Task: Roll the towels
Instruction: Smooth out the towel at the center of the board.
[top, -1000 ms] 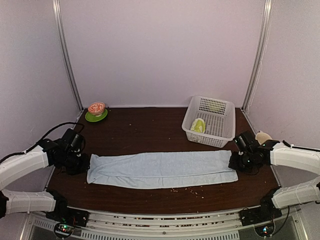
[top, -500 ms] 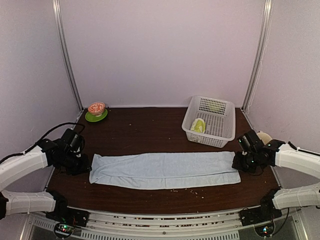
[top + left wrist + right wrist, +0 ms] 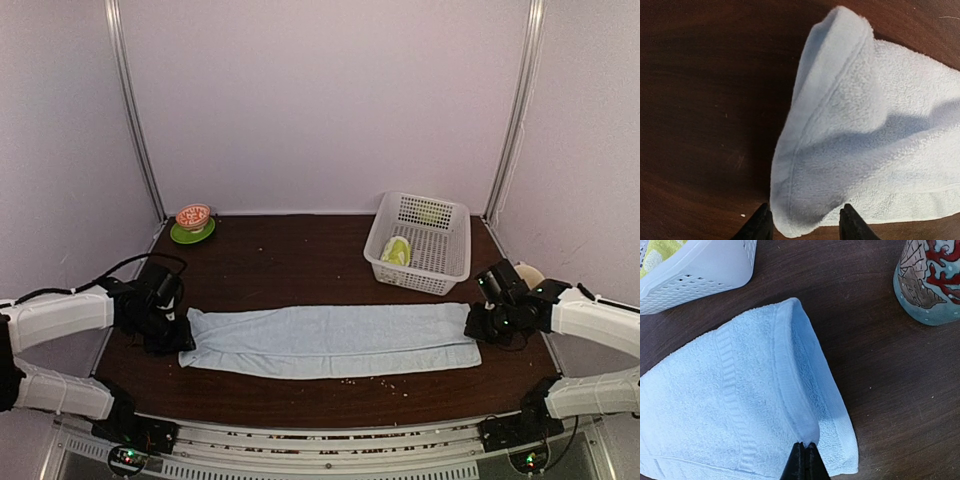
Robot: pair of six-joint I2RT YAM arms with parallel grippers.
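**Blue towel laid out flat – no roll started**

The blue towel (image 3: 330, 340) lies stretched L to R across the near half of the table (image 3: 290, 262) as a long flat strip, and no turn of a roll shows at either end. The green towel (image 3: 397, 250) sits bunched in the basket (image 3: 452, 268) at the back R. It looks like a compact bundle, but I can't tell whether it's rolled or just dropped in. My read: the blue one is spread and squared ready for rolling, so approx all the rolling is left, plus stowing it if that's wanted.

L jaws are at the towel's L end, parted. The wrist cam shows the two dark fingertips (image 3: 761, 225) standing apart w/ the hem corner between them and nothing squeezed. The cloth rises in a soft peak toward the lens, so that end isn't fully flat.

R jaws are at the R end, closed tight. The tips meet right on the hem, and a ridge of cloth runs up to them, so they look to be pinching the edge.

What each view adds:
- Top cam: gives the whole strip, both arms at its ends and crumbs along the near edge. It also shows a bowl (image 3: 193, 215) on a green plate (image 3: 188, 234) at the far L. The jaws are too small there to judge.
- L wrist: shows the gap btwn the tips and the lifted fold – the top cam shows neither.
- R wrist: shows the pinch point. It also shows a painted cup (image 3: 930, 280) just beyond the towel's corner, clear of it, and the basket wall near the far corner. From above the cup is half hidden behind the R arm.
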